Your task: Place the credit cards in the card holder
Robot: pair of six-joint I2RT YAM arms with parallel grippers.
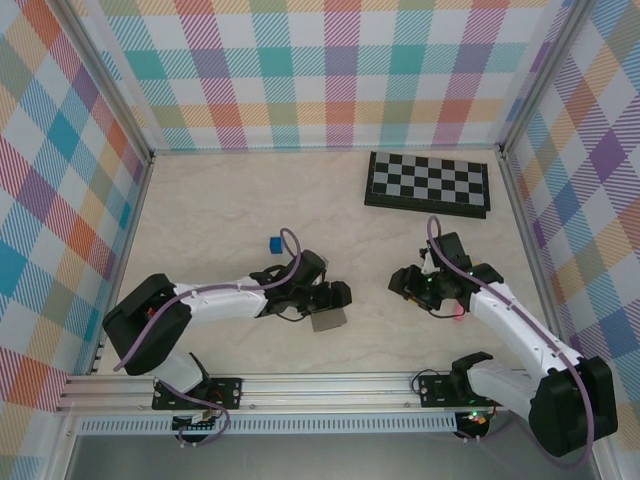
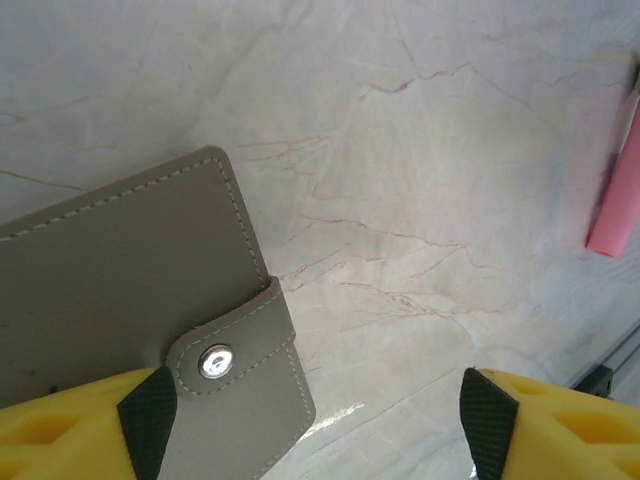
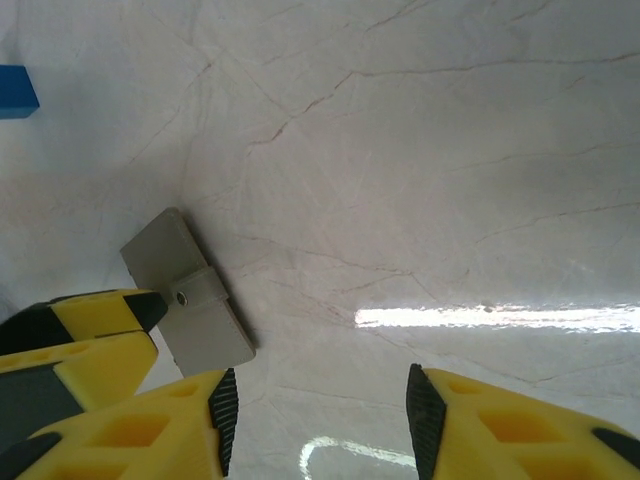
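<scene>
The card holder [image 2: 130, 290] is a flat grey wallet, folded shut with its snap tab fastened, lying on the marble table; it also shows as a small grey square [image 1: 325, 320] and as the grey wallet [image 3: 185, 295]. My left gripper [image 2: 320, 425] hovers over its tab end with jaws wide open; the left pad [image 2: 150, 420] is above the holder and the other over bare table. A thin pink-red stick [image 2: 615, 200], perhaps a pen or marker, shows at the right edge. My right gripper [image 3: 323, 415] stands open over bare table, to the right of the holder, with nothing between its fingers.
A black-and-white chessboard [image 1: 428, 182] lies at the back right. A small blue block [image 1: 275, 243] sits behind the left gripper [image 1: 338, 295]. The right gripper [image 1: 400, 283] faces it across a gap of marble. Plaid walls enclose the table.
</scene>
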